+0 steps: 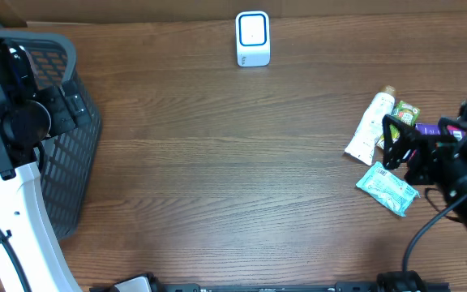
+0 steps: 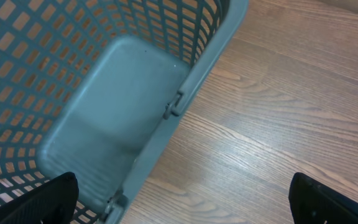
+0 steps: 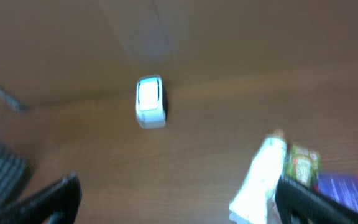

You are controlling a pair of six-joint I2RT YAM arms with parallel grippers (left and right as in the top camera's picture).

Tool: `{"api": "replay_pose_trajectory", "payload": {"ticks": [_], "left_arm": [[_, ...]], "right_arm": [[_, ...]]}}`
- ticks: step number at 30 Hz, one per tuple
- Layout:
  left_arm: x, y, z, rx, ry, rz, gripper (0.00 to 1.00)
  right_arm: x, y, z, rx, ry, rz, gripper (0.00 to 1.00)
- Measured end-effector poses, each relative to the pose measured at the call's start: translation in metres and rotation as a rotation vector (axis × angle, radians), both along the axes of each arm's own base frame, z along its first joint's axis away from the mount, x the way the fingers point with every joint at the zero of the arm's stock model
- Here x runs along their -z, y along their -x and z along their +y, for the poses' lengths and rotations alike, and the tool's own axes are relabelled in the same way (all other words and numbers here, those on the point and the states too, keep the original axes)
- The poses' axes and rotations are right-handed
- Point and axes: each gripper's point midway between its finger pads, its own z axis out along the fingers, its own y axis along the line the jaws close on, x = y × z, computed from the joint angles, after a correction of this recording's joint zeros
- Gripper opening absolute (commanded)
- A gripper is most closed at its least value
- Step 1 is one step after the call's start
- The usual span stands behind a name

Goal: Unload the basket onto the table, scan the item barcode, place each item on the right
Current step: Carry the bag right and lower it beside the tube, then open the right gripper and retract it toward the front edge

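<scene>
The scanner (image 1: 253,38), a small white box with a blue-rimmed face, stands at the table's far edge; the blurred right wrist view also shows the scanner (image 3: 150,101). Several items lie at the right: a white tube (image 1: 370,123), a green packet (image 1: 406,112), a purple pack (image 1: 428,128) and a teal pouch (image 1: 387,188). My right gripper (image 1: 389,143) hangs open high over these, with nothing between its fingers (image 3: 316,202). The tube (image 3: 260,180) appears beside its right finger in the wrist view. My left gripper (image 1: 83,107) is open and empty over the basket's rim.
A grey mesh basket (image 1: 75,170) stands at the left edge of the table; its solid floor and mesh wall (image 2: 104,93) fill the left half of the left wrist view, under the open left gripper (image 2: 185,208). Bare wood lies between the basket and the items.
</scene>
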Motion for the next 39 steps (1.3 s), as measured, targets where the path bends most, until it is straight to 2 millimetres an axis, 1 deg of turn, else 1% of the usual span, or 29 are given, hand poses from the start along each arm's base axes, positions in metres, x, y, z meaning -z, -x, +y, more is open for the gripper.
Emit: {"api": "replay_pose_trajectory", "payload": {"ticks": [4,7,8,10,14,18,23,24,28,34,39], "left_arm": [[0.000,0.000,0.000,0.000,0.000,0.000,1.00],[0.000,0.000,0.000,0.000,0.000,0.000,0.99],[0.000,0.000,0.000,0.000,0.000,0.000,1.00],[0.000,0.000,0.000,0.000,0.000,0.000,0.99],[0.000,0.000,0.000,0.000,0.000,0.000,1.00],[0.000,0.000,0.000,0.000,0.000,0.000,0.99],[0.000,0.000,0.000,0.000,0.000,0.000,1.00],[0.000,0.000,0.000,0.000,0.000,0.000,1.00],[0.000,0.000,0.000,0.000,0.000,0.000,1.00],[0.000,0.000,0.000,0.000,0.000,0.000,1.00],[0.000,0.000,0.000,0.000,0.000,0.000,1.00]], "right_arm": [[0.026,-0.005,-0.001,0.000,0.014,-0.140,1.00],[0.051,-0.004,-0.001,0.002,0.016,-0.261,1.00],[0.057,-0.004,-0.002,0.002,0.017,-0.268,1.00],[0.072,-0.004,-0.002,0.003,0.013,-0.342,1.00],[0.118,-0.001,-0.002,0.004,0.012,-0.401,1.00],[0.154,0.000,-0.002,0.005,0.011,-0.411,1.00],[0.175,0.001,-0.006,0.025,0.015,-0.409,1.00],[0.183,0.000,-0.007,0.034,0.018,-0.399,1.00],[0.196,0.001,-0.011,0.054,0.027,-0.370,1.00],[0.205,0.005,-0.014,0.071,0.046,-0.342,1.00],[0.205,0.005,-0.014,0.071,0.046,-0.342,1.00]]}}
